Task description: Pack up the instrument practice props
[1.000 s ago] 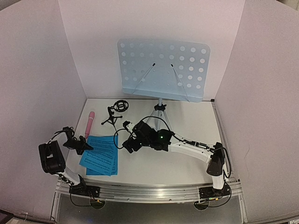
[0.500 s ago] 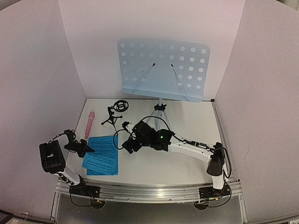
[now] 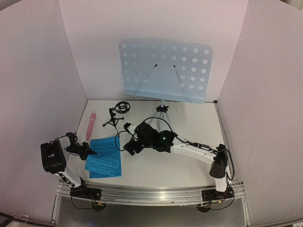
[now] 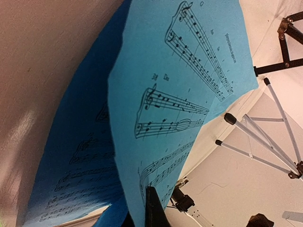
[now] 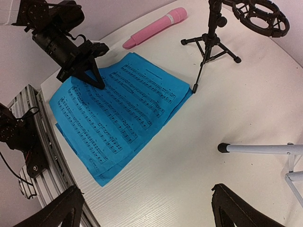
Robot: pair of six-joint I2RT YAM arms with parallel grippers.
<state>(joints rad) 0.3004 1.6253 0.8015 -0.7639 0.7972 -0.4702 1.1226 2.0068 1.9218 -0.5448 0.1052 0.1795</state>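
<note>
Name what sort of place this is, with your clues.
Probably a robot test booth staged for music practice: white walls around a table, a left arm and right arm at its near edge, a music stand and blue sheet-music pages.

Microphones: you have one pink stick microphone (image 3: pixel 90 126).
Mic stands: you have one small black tripod mic stand (image 3: pixel 115 116).
Sheet music: you can count at least two overlapping blue sheet-music pages (image 5: pixel 113 113); the exact number does not show.
Music stands: you have one pale perforated music stand (image 3: pixel 165 71).
Arms: you have two.
Tools: you have two, the left tool (image 3: pixel 89 151) and the right tool (image 5: pixel 147 208).
</note>
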